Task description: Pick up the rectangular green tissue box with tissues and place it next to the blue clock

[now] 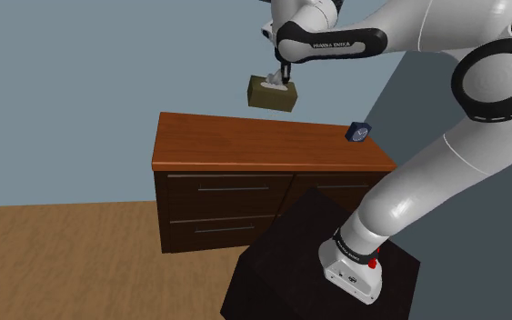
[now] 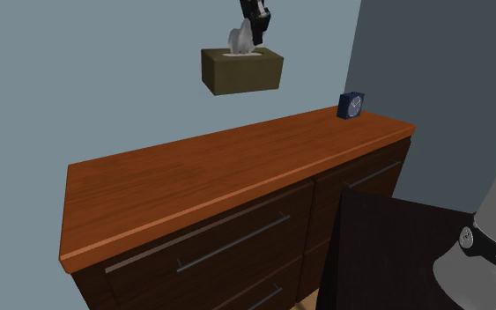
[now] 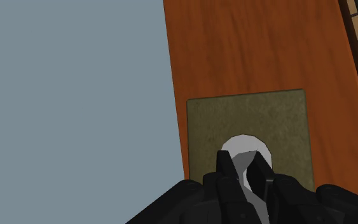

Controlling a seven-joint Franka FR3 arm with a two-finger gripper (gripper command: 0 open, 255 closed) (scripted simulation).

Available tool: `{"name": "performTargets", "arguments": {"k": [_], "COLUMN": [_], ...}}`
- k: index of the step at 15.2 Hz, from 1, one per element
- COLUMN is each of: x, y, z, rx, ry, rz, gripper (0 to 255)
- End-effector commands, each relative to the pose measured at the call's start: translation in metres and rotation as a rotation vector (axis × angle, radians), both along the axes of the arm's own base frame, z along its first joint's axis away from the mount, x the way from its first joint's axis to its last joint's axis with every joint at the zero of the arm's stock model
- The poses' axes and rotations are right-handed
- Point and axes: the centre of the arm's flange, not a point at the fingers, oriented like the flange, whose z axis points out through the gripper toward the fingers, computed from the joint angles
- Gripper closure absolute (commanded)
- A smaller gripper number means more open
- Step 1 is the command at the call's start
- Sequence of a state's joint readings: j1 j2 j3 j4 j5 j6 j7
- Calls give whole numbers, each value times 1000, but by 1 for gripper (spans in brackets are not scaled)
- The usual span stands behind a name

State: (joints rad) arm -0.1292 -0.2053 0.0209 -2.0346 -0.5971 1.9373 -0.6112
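Blue-grey wall (image 1: 63, 91) is running behind a brown wooden dresser (image 1: 245, 145) in the shoulder view, where the white arm (image 1: 445, 155) is reaching out from its dark stand (image 1: 281, 273) over the dresser top. The black gripper (image 1: 284, 73) is hanging above the far edge of that top, and directly under it the olive-green tissue box (image 1: 272, 95) is hanging in the air, well clear of the wood. A small blue clock (image 1: 359, 133) is standing on the dresser, lower than the hand and off toward the shoulder view's right. In the second exterior view the gripper (image 2: 256, 26) is pinching down into the white tissue (image 2: 237, 42) that is poking from the box's top, with the box (image 2: 241, 72) hanging level just beneath the fingers and the clock (image 2: 352, 106) sitting apart from it near the dresser's far corner. In the wrist view the fingers (image 3: 225, 167) are standing close together, clamping the tissue (image 3: 241, 145) at the box's opening, and the box's top face (image 3: 247, 114) is lying right below the hand over the dresser's wall-side edge.
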Motion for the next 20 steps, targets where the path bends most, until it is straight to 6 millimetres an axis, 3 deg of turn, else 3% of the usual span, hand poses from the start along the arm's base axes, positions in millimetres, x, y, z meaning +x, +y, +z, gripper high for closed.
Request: {"name": "performTargets", "arguments": {"k": [1,4,20], "x": [-1,-1,-137], "y": [0,0,-162], "z": [11,23,24], "rx": [0,0,0], "ry": [0,0,0], "rz": [0,0,0], "gripper": [255,255,255]}}
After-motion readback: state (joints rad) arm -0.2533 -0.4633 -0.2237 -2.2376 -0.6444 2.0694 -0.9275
